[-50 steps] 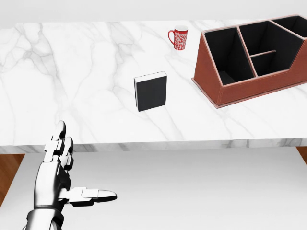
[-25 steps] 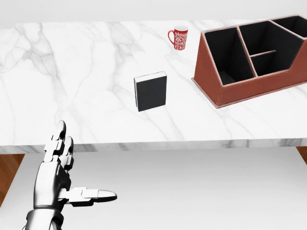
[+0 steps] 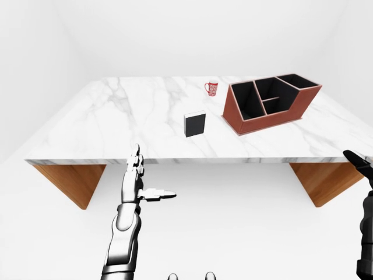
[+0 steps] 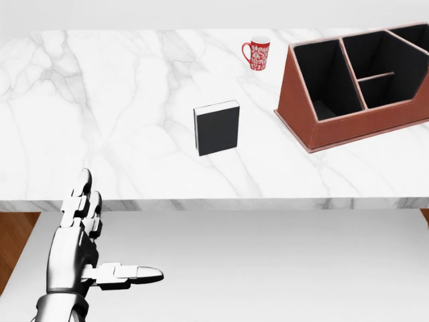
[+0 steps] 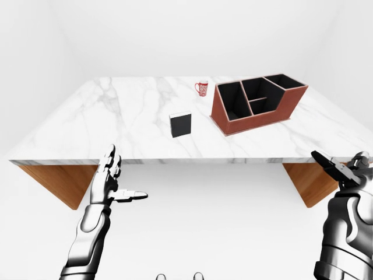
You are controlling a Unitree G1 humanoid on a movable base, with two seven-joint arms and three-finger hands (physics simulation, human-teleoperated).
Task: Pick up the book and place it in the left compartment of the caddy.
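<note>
Well up the head view from the left hand, and off to its right, one black book is standing upright on the marble table. Its long axis is running up the view with a slight lean, its pale page edge showing along the left and top sides. Further right of the hand, one brown caddy is sitting with its low, open side facing the table's near edge; four dark compartments are showing, the left one nearest the book, though the caddy's right end is being cut off by the head view's edge. One red patterned mug is standing beyond the book, just beside the caddy's upper left corner.

Both hands are hanging below the table edge, well apart from the book. The left hand is spreading wide, fingers pointing up and thumb jutting right, holding nothing. The right hand is being cropped at the right-eye view's edge; its fingers look extended and empty, but I cannot tell its spread for certain.
</note>
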